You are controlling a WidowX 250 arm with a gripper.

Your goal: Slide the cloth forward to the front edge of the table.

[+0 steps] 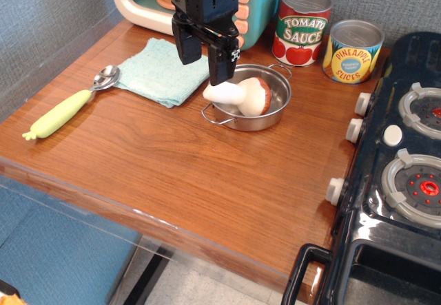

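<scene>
Stove; "TOMATO SAUCE" can; "PINEAPPLE SLICES" can

Two labels can be read. The red can at the back of the worktop carries "TOMATO SAUCE" in white letters on a green band, above pictured tomatoes. Just beside it, the yellow can shows "PINEAPPLE SLICES" around a blue oval, though the small print inside that oval is too fine to make out. A small black-and-white mark on the gripper may be a tag; no letters are legible.
</scene>
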